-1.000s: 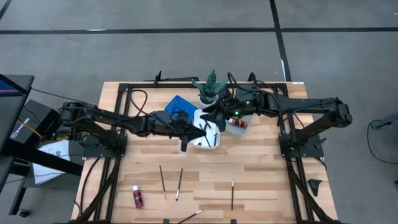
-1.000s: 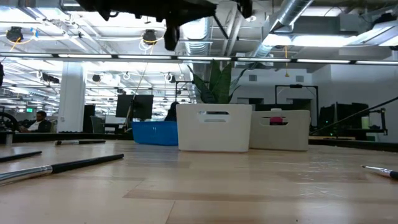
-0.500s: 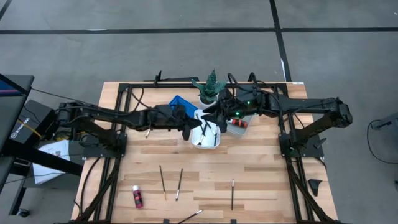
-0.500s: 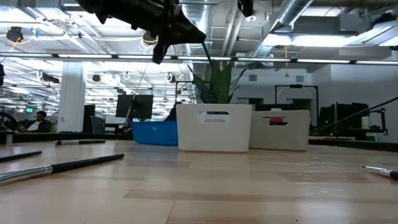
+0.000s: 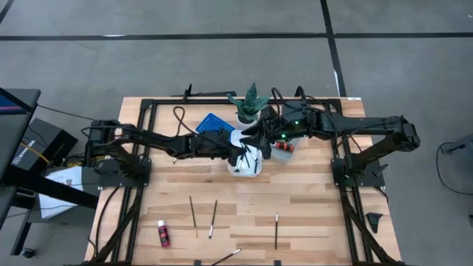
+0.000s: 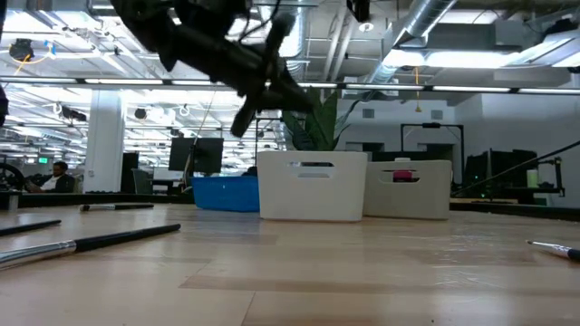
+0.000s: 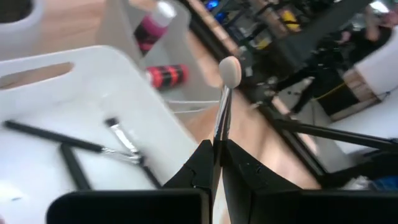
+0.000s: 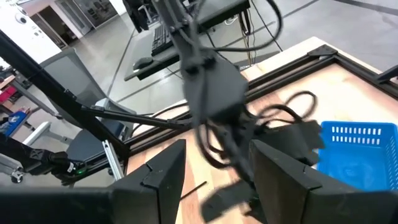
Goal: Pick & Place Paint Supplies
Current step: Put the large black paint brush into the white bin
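Note:
My left gripper (image 5: 240, 154) (image 7: 217, 146) is over the white tray (image 5: 247, 168) (image 7: 93, 56), shut on a thin dark paintbrush (image 7: 222, 106) with a pale rounded tip. Several brushes lie inside that tray. My right gripper (image 5: 256, 135) (image 8: 217, 149) waits open above the trays, near the plant. Red bottles (image 7: 166, 74) lie in the grey tray (image 5: 281, 150). Loose brushes (image 5: 193, 216) (image 5: 213, 219) (image 5: 276, 230) and a pink bottle (image 5: 162, 233) lie flat on the near part of the table. My left gripper pinches the paintbrush's dark handle (image 7: 219, 134) between its two fingers. It comes from the table's left, slanting down. The brush runs forward along the fingers, its pale tip (image 7: 230, 71) sticking out past them. It is lifted clear above the white tray.
A blue tray (image 5: 214, 124) and a small green potted plant (image 5: 250, 103) stand behind the white tray. Another brush (image 5: 228, 256) lies at the near edge. Black frame rails run along the table's left, right and far sides.
My left gripper, shut on the brush, has moved slightly toward the table's far side, over the white tray. It has also come down and tipped its fingers downward. My right arm has kept still.

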`<state>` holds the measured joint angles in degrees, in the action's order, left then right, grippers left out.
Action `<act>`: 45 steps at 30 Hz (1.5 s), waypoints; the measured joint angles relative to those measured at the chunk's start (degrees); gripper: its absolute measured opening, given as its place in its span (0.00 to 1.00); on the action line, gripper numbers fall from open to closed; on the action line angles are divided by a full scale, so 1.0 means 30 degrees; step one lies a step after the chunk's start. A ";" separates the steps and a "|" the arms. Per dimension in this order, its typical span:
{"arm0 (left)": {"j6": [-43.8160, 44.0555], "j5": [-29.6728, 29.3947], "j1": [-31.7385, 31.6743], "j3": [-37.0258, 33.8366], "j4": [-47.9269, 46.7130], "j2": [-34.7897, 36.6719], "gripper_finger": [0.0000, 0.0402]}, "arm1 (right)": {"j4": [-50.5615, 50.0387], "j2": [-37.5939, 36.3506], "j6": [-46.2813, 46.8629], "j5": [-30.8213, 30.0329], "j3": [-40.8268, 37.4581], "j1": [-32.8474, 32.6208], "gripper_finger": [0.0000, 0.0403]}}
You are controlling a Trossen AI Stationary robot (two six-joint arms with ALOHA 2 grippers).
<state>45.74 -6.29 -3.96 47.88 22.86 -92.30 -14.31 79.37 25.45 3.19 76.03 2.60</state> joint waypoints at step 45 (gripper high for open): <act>0.0807 0.0103 -0.0709 -0.0005 0.0275 -0.2037 0.12 | -0.0087 0.0007 0.0015 0.0005 0.0000 -0.0755 0.43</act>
<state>48.16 -5.98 -6.09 47.86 23.68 -98.41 -14.57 79.40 25.50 3.20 76.03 0.34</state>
